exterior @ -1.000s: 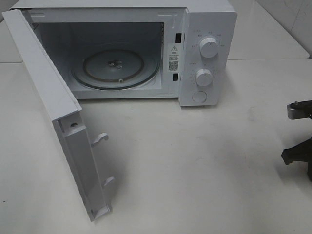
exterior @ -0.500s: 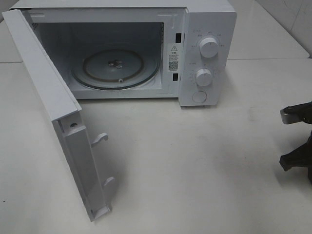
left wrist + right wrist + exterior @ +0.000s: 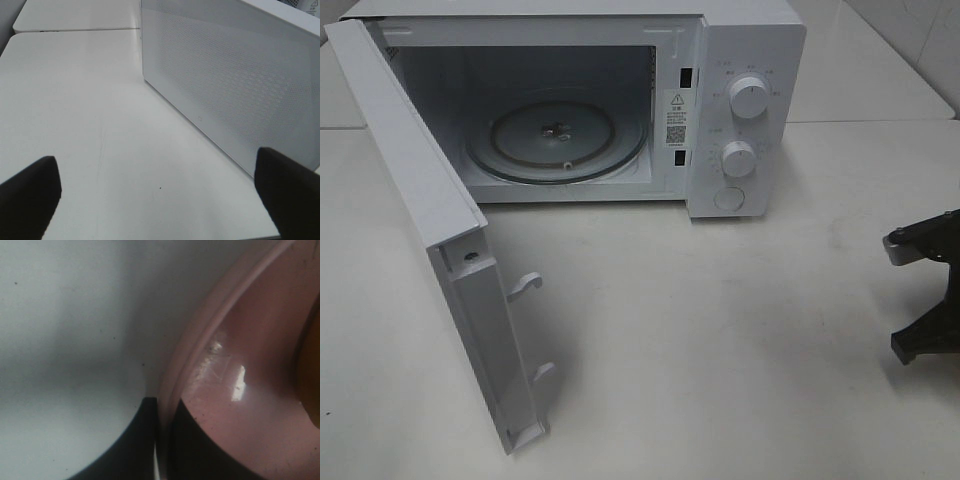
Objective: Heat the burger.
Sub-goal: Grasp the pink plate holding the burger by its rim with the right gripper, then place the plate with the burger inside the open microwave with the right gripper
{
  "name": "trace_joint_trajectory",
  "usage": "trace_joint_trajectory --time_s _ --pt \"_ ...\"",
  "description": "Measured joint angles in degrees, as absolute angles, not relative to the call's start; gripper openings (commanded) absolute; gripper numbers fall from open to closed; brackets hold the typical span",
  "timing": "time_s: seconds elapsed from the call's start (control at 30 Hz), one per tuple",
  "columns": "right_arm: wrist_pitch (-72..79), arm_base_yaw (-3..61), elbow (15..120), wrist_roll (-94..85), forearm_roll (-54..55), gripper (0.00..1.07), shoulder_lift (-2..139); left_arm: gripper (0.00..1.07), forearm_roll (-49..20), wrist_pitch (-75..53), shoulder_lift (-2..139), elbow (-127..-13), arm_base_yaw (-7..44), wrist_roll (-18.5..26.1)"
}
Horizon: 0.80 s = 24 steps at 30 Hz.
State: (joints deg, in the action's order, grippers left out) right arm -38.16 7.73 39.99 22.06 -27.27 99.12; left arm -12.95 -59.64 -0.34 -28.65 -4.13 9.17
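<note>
In the right wrist view, my right gripper [image 3: 162, 415] is shut on the rim of a pink plate [image 3: 225, 365], one dark finger on each side of the rim. A golden-brown sliver at the frame's edge is the burger [image 3: 309, 365]; the rest of it is out of view. The high view shows only black parts of the right arm [image 3: 928, 300] at the right edge, with plate and burger out of frame. The white microwave [image 3: 750, 100] stands open, its glass turntable [image 3: 558, 140] bare. My left gripper [image 3: 160, 185] is open over bare table beside a white dotted microwave panel [image 3: 235, 75].
The microwave door [image 3: 430, 250] swings out to the front left, with two latch hooks [image 3: 525, 285] sticking out. Two knobs [image 3: 748, 98] and a button sit on the control panel. White table [image 3: 720, 330] spreads in front.
The right arm's parts at the right edge have tilted and shifted lower in the high view. The microwave and its door have not moved.
</note>
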Motion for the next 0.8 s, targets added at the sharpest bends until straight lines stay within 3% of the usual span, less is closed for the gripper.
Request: trace_joint_trajectory --time_s 0.8 --pt "-50.42 19.14 39.88 28.13 -34.38 0.0 89.78 1.0 -12.95 -59.64 -0.34 -28.65 -4.13 9.17"
